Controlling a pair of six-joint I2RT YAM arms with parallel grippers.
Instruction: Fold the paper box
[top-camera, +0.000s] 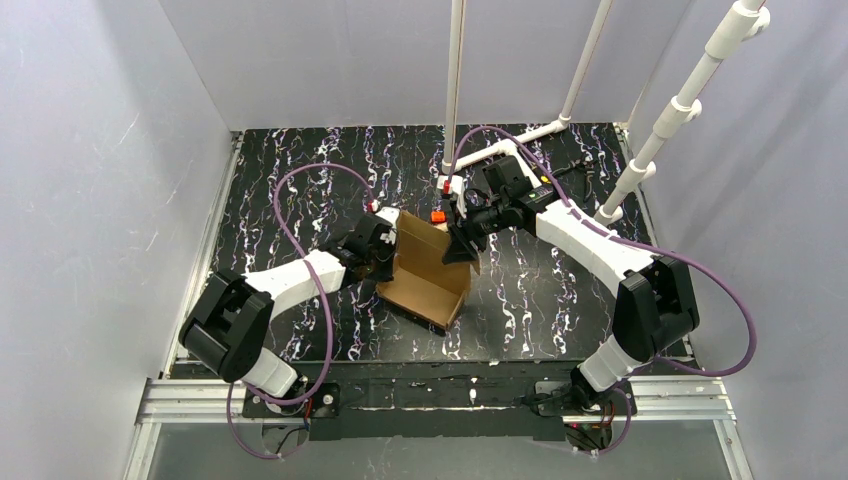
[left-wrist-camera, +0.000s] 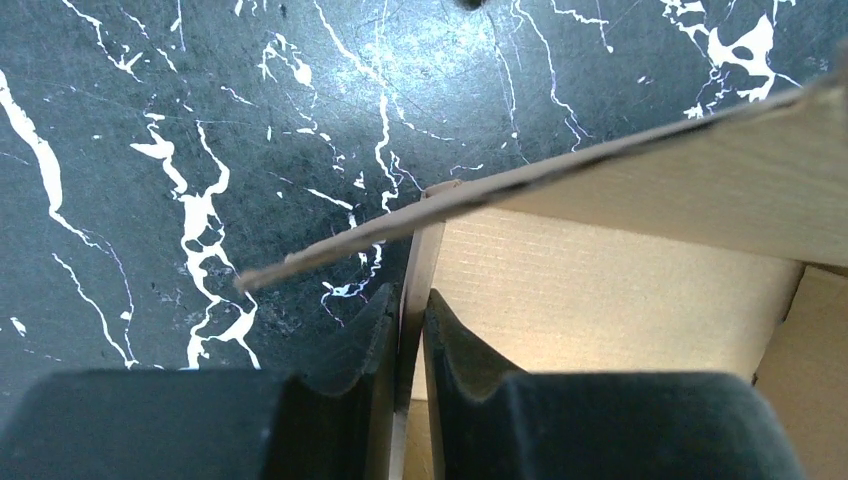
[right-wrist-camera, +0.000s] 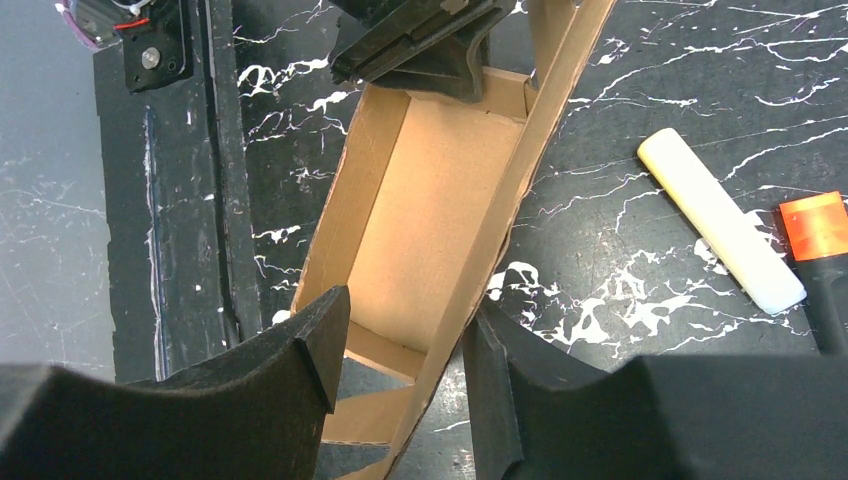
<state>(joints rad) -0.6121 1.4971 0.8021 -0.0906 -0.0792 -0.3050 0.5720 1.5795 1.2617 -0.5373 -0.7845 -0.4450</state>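
Observation:
The paper box (top-camera: 428, 278) is brown cardboard, partly folded, with raised side walls and a tall panel standing at its back. It lies mid-table between the arms. My left gripper (top-camera: 384, 266) is at the box's left side. In the left wrist view it (left-wrist-camera: 412, 335) is shut on the thin edge of a box wall (left-wrist-camera: 600, 270). My right gripper (top-camera: 462, 247) is at the box's far right corner. In the right wrist view it (right-wrist-camera: 405, 360) is open and straddles the long upright panel (right-wrist-camera: 520, 170), which lies close to the right finger (right-wrist-camera: 490, 380).
A cream bar (right-wrist-camera: 720, 220) and an orange marker (right-wrist-camera: 815, 225) lie on the black marbled table behind the box. The orange marker (top-camera: 437, 215) sits behind the box. White pipes (top-camera: 455, 90) stand at the back. Purple cables loop over the table.

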